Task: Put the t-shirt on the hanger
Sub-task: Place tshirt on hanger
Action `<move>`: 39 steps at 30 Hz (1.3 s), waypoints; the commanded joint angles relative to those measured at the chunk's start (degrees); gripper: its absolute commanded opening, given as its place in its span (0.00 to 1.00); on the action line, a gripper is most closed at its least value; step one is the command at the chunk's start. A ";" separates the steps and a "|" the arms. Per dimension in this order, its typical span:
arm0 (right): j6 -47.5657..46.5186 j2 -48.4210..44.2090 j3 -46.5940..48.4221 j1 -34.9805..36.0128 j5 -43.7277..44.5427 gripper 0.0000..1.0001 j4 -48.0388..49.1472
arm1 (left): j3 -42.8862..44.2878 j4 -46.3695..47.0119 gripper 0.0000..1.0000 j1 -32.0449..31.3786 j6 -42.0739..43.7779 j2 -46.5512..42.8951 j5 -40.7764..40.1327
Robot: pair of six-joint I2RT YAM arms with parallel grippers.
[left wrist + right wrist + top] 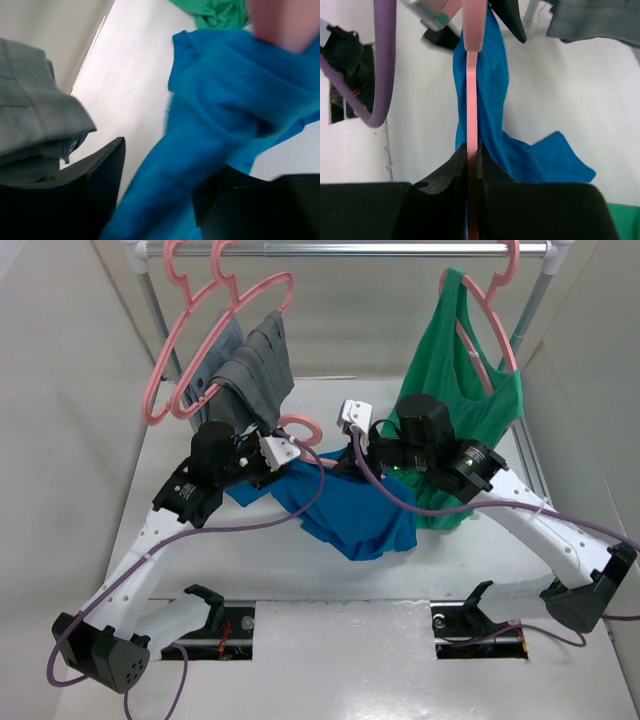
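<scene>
Left end effector (167, 160): partly open around a bunched fold of t-shirt (350, 510), cloth filling the gap between its fingers.
Right end effector (472, 150): clamped tight on thin bar of hanger (472, 100).
Hanger: held above desk (480, 570), between the two arms.
T-shirt: draped beside hanger, lower part trailing on desk, near green top (470, 390).

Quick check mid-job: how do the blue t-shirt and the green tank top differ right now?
The t-shirt is blue and bunched low over the table; the tank top is green and spread out. The tank top hangs from the rail on a pink hanger; the t-shirt is not hung. Both are plain fabric.
</scene>
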 commanded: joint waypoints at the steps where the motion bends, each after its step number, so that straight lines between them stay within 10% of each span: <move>1: -0.68 -4.79 2.60 -1.18 6.41 0.00 2.20 | -0.22 1.07 0.51 -0.64 -1.35 -1.75 1.50; 13: 1.08 -18.59 1.20 -5.93 10.46 0.00 -8.25 | -0.14 4.15 0.99 1.91 -6.27 -1.66 -1.59; 25: 8.28 -16.67 14.71 -6.46 19.93 0.00 -12.21 | 1.00 6.60 0.98 1.91 -9.69 -3.94 7.80; 32: 10.75 -5.60 34.14 -5.84 23.98 0.00 -17.04 | -6.11 13.63 0.63 -1.42 -11.70 -11.07 18.63; 39: 12.59 -5.23 31.35 -4.17 21.73 0.00 -13.81 | -5.50 20.84 1.00 -3.37 -22.61 -4.40 5.48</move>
